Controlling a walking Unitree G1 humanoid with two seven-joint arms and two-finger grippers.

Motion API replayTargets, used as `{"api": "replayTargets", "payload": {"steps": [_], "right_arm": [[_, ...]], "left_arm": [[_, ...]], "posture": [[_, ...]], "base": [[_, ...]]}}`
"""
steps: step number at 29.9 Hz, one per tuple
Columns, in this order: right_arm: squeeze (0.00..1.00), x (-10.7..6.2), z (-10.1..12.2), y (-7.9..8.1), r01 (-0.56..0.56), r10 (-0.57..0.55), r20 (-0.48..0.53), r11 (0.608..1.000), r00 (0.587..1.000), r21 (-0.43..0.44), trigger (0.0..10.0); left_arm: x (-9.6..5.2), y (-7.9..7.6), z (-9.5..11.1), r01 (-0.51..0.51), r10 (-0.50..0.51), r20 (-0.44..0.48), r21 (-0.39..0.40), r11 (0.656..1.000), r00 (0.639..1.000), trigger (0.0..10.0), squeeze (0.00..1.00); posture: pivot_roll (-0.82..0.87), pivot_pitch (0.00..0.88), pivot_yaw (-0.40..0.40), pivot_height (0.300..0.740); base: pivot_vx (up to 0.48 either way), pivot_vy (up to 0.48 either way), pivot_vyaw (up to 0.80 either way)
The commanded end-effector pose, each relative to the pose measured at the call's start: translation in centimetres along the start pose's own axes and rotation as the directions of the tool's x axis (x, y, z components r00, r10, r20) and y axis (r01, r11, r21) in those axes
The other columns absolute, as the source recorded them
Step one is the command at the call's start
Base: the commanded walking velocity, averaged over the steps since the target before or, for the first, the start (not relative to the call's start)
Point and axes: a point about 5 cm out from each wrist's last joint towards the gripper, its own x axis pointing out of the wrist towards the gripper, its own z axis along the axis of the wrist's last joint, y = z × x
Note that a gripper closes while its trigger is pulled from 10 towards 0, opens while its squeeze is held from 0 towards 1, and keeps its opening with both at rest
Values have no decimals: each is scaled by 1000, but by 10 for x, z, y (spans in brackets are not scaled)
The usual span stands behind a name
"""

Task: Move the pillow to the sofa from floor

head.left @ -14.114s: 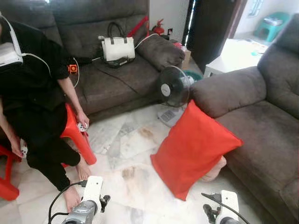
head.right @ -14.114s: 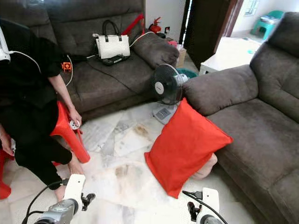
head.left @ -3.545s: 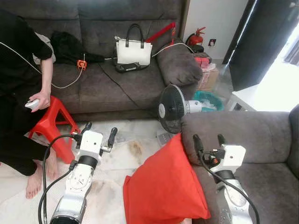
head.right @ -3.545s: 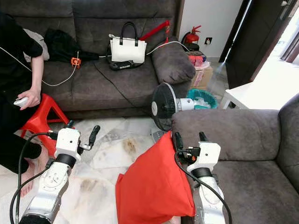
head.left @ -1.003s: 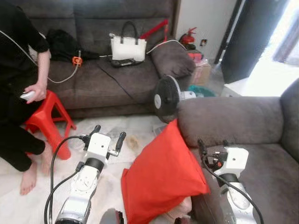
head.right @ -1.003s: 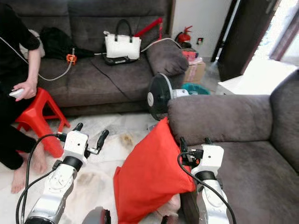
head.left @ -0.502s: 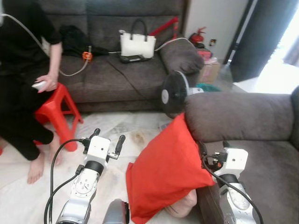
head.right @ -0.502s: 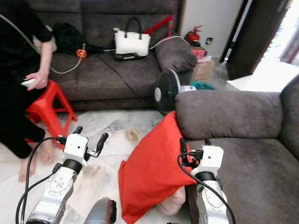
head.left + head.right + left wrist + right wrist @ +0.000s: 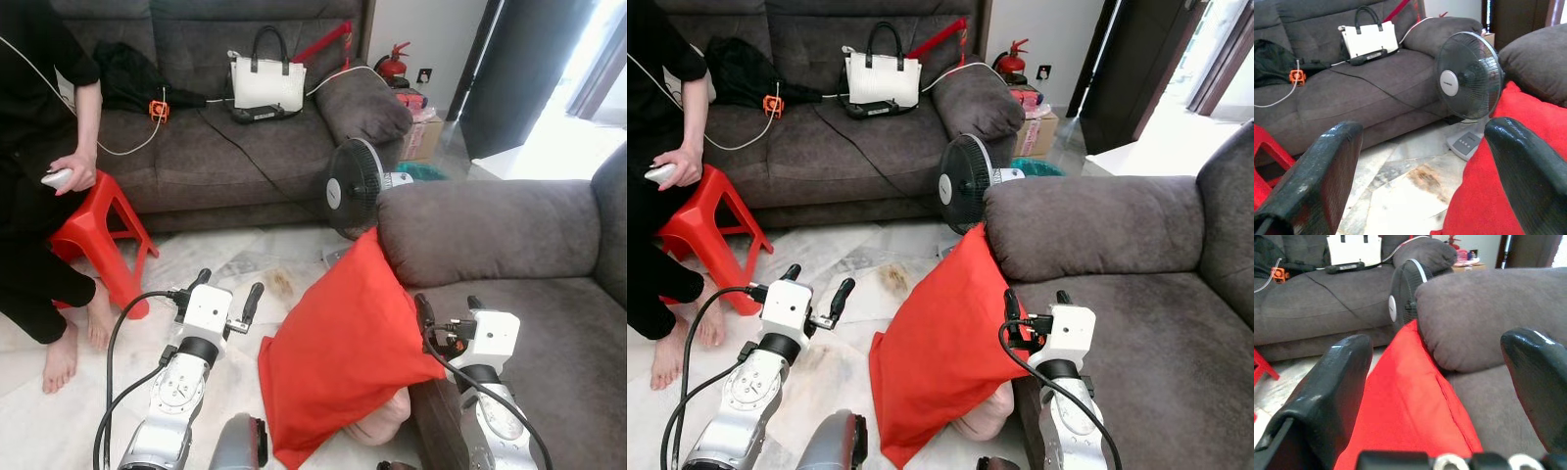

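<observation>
The bright red square fabric pillow stands tilted on the pale marble floor, its upper corner leaning against the rounded armrest of the grey-brown fabric sofa on the robot's right, its lower edge near the sofa's base. A pale rounded thing peeks from under its lower edge; what it is cannot be told.

The right gripper hovers just beside the pillow's right edge, above the sofa seat, its two black fingers spread wide with the pillow's edge and the armrest seen between them. The left gripper hangs over the floor on the pillow's other side, near but apart from it, fingers likewise spread wide and empty.

Behind the pillow a black round table fan stands on the floor beside the armrest. Farther back runs a second grey-brown sofa carrying a white handbag with black handles. At the left a person in black sits on a red plastic stool, barefoot, holding a small device.
</observation>
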Motion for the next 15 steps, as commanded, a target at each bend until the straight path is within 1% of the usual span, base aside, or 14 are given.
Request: {"api": "replayTargets", "payload": {"steps": [1, 15], "right_arm": [[0, -2, -2, -2, 2, -3, -4, 1000, 1000, -11, 10000], [0, -3, -3, 0, -13, 13, -6, 1000, 1000, -4, 10000]], "left_arm": [[2, -3, 4, 13, -13, 11, 7, 1000, 1000, 10000, 0], [1, -4, 2, 14, -14, 2, 0, 1000, 1000, 10000, 0]], "posture": [[119, 0, -49, 571], [122, 0, -53, 571]], "base": [[0, 0, 0], [0, 0, 0]]}}
